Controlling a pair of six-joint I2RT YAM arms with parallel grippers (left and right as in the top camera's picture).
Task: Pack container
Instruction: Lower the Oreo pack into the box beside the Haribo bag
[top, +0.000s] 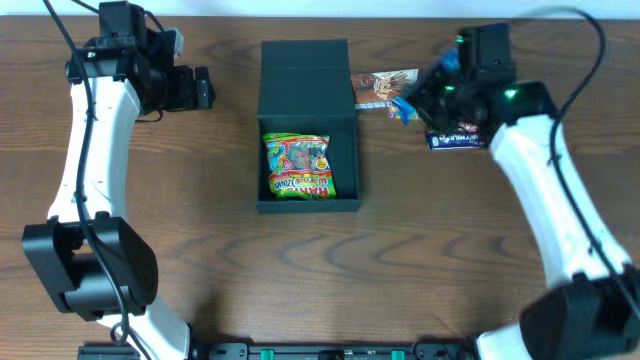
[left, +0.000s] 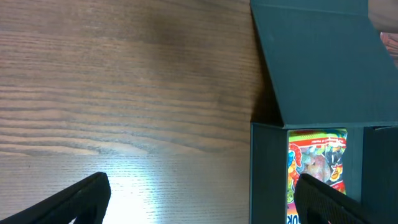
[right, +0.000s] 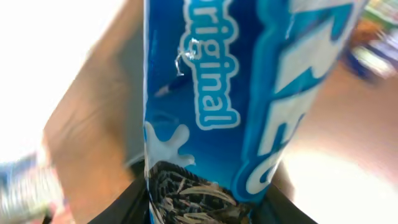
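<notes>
From above, the container (top: 308, 120) stands in the middle of the surface (top: 300, 280), a little toward the far edge, and its lid flap (top: 305, 62) lies open toward that edge. One green and yellow candy bag (top: 298, 166) is already inside, toward the left, and a strip at the right looks free. The left hand (top: 203, 90) hangs near the far left part of the surface, well apart from the container, with its fingers spread and nothing between them. The right hand (top: 425, 100) is just to the right of the container, over a small group of snacks. A brown and white packet (top: 385, 84) lies beside the open flap, and a dark blue packet (top: 458, 140) lies partly under the arm. In the left wrist view the spread fingers (left: 81, 198) frame bare wood, with the container's wall (left: 267, 174) and the candy bag (left: 316, 163) at the right. In the right wrist view a blue cookie packet (right: 205, 93) fills the picture and sits between the dark fingers (right: 127, 208), so the right hand seems to pinch it. Whether it is off the surface I cannot tell. I judge the packing as begun: one item is in, one is in the grip, at least two more wait, and the lid must be closed.
</notes>
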